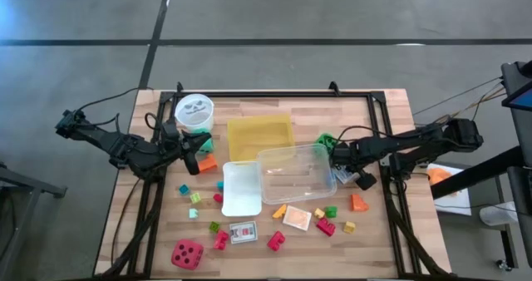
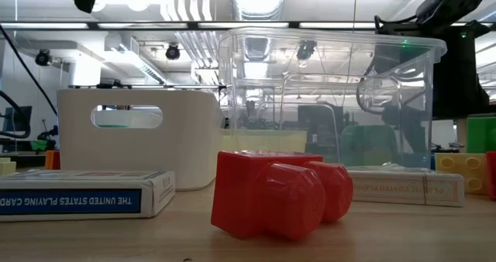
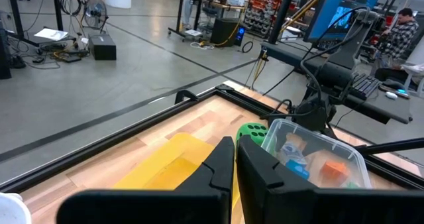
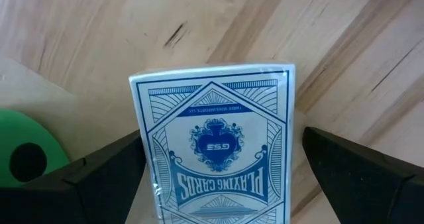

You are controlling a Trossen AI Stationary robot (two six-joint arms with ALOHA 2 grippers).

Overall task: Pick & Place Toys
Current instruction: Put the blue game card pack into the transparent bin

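Observation:
My right gripper (image 1: 342, 171) is open at the right side of the clear plastic box (image 1: 274, 155). A blue playing-card pack (image 4: 215, 144) stands between its fingers, and the green die (image 4: 26, 151) is beside it. My left gripper (image 1: 198, 154) is shut and empty (image 3: 235, 159), next to the teal die (image 1: 198, 141) and an orange block (image 1: 207, 161). Several small bright blocks, a red die (image 1: 187, 253) and two card packs (image 1: 243, 232) (image 1: 297, 219) lie on the near half of the table. My right gripper has one finger on each long side of the blue pack. One finger (image 4: 106, 174) lies at the pack's edge (image 4: 147, 164); I cannot tell whether it touches. Bare wood shows between the pack and the other finger (image 4: 351, 171).
The yellow tray (image 1: 259, 135) sits at the far middle with the white cup (image 1: 194, 110) to its left. A white bin stands left of the clear box. In the low view a red block (image 2: 271, 192) and a card pack (image 2: 77, 200) lie closest.

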